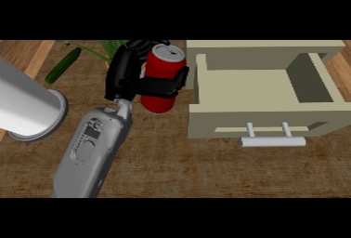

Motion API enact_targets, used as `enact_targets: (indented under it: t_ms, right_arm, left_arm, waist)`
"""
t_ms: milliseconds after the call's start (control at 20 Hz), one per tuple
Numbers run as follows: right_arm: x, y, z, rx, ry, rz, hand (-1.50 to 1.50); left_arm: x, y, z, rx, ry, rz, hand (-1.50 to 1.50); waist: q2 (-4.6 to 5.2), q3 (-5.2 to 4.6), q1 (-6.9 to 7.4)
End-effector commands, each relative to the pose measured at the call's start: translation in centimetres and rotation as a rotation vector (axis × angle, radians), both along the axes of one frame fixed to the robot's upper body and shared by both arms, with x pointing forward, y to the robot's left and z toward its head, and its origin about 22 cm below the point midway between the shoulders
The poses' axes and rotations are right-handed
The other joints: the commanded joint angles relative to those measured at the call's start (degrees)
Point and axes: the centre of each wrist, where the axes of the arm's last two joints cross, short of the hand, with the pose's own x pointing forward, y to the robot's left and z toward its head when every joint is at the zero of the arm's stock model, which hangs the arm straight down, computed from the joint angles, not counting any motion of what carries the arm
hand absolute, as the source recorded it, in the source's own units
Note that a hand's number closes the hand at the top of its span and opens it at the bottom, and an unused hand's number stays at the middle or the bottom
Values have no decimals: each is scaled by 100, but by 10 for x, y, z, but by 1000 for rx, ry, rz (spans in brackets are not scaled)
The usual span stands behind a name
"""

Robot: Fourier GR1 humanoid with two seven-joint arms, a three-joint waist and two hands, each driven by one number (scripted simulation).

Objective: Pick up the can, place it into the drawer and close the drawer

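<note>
Here, one black hand [140, 80] is curling its fingers and thumb round the single red can [162, 79], gripping it at mid-body; which of the robot's two hands it is cannot be told from this view, since only one grey forearm [93, 151] is showing, coming up from the near left. The can is tilting slightly, its silver top pointing to the far side, and it is hanging just left of the one open drawer [264, 100], outside its left wall, not yet inside; the drawer's beige compartment is lying bare, and its one pale bar handle [273, 141] is sticking out on the near side. Farther left, one large white cylinder [27, 106] is sitting on the wooden counter [205, 172]; one dark green cucumber [63, 66] is lying at the far left, beside some green leaves [109, 48].
</note>
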Motion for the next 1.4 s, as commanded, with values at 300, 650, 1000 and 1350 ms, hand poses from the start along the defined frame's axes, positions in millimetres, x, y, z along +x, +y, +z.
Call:
enact_targets:
  t_ms: [300, 650, 1000, 1350]
  right_arm:
    - [7, -5, -9, -10, -4, 3, -150]
    - [21, -11, 1, -28, -1, 5, -150]
    - [13, 2, 0, -22, -2, 31, -150]
    - [13, -6, 4, -41, -10, 36, -150]
  left_arm:
    - [18, -72, 74, 19, -54, -30, 150]
    - [34, -105, 103, 58, -32, -12, 150]
    - [48, -122, 94, 92, -15, 4, 150]
    - [64, -127, 99, 124, 0, 18, 150]
  waist:
    - [15, 2, -59]
    - [31, 3, -88]
    - [41, 4, -179]
    - [73, 8, -286]
